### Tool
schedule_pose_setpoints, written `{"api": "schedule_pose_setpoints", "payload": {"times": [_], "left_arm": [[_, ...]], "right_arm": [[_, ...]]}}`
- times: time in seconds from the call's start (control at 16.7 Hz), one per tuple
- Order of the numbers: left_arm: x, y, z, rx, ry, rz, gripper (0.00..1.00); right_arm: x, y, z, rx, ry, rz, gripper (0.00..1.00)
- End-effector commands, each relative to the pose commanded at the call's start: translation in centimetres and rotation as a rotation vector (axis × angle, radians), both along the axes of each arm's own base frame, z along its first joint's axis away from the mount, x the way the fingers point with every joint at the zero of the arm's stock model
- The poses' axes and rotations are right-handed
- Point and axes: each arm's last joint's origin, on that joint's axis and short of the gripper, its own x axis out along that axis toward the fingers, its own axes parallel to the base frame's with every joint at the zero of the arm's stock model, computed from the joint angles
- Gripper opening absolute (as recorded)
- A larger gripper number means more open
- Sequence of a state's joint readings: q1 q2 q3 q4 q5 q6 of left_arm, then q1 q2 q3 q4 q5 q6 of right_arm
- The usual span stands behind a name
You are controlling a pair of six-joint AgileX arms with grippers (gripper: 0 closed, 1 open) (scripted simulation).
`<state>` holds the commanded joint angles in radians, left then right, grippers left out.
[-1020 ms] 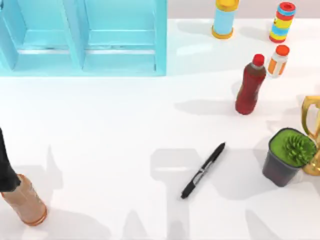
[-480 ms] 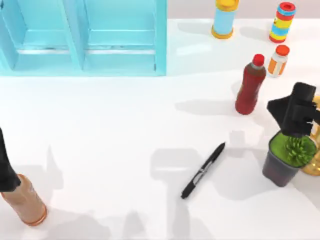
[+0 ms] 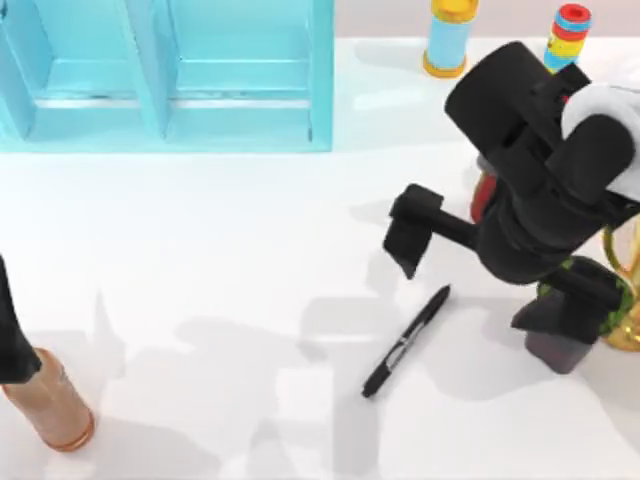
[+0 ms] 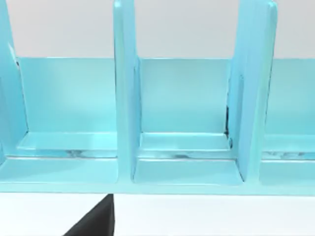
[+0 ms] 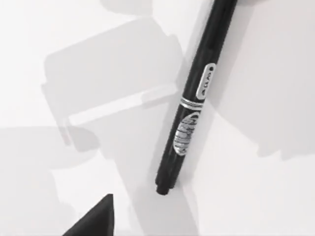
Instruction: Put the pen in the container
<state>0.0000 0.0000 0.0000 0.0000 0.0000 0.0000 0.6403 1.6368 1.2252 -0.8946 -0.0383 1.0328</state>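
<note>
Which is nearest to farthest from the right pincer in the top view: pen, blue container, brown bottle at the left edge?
Right pincer, fingers spread, hovers over the table's right half.
1. Pen: lying just below the pincer, centre-right.
2. Blue container: rear left.
3. Brown bottle: front left corner, beside the parked left arm.

The slim black pen (image 3: pixel 406 341) with a silvery mid-barrel mark lies flat and diagonal on the table, right of centre, near side.
</note>
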Motion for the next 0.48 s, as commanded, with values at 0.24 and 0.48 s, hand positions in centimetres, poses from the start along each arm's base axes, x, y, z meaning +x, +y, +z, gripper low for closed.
{"api": "schedule_pose_setpoints", "payload": {"times": [0.24, 0.48], "left_arm": [[0.0, 0.0, 0.0, 0.000, 0.000, 0.000, 1.00], [0.0, 0.0, 0.0, 0.000, 0.000, 0.000, 1.00]], "right_arm": [[3.3, 3.0, -2.7, -0.083, 0.140, -0.165, 1.00], [5.1, 4.1, -3.8, -0.107, 0.179, -0.265, 1.00]]}}
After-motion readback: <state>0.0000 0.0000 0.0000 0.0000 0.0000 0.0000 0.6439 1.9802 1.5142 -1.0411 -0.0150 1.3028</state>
